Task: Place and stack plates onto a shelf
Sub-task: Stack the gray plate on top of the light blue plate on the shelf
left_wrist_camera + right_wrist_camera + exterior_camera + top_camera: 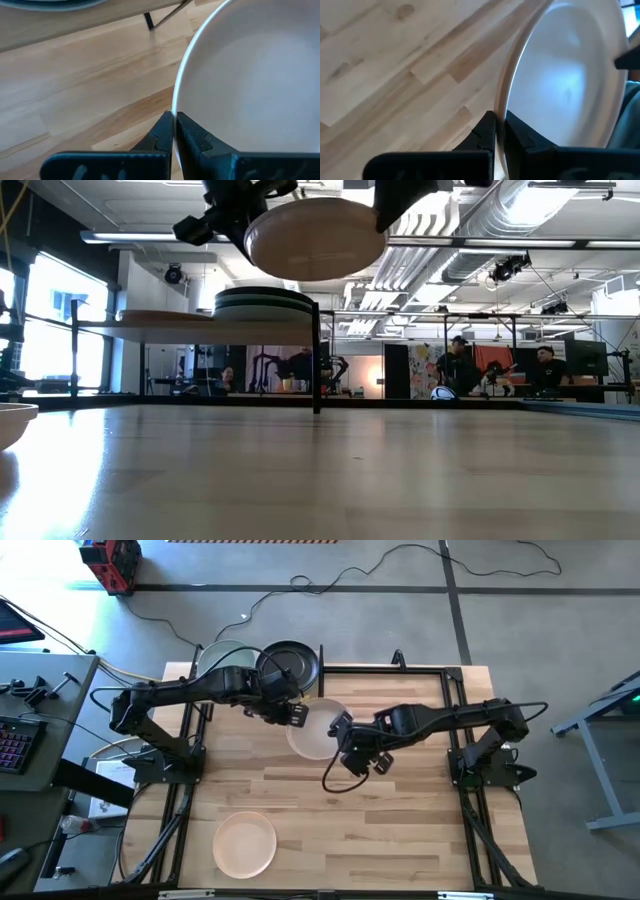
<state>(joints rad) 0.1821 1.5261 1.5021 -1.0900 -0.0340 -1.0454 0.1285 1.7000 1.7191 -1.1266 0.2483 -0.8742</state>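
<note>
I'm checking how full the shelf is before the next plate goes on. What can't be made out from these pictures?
- The number of plates in the shelf stack: low view shows edges only; in the high view the black plate on top covers the rest.
- The shelf board: largely hidden under the left arm, high view.
- The beige plate held by left gripper and right gripper: its rim is cut off in both wrist views.

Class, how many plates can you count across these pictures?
At least 4: a held plate between both arms, a peach plate at the table's near edge, a black plate stacked on another. The stack may hide more.
</note>
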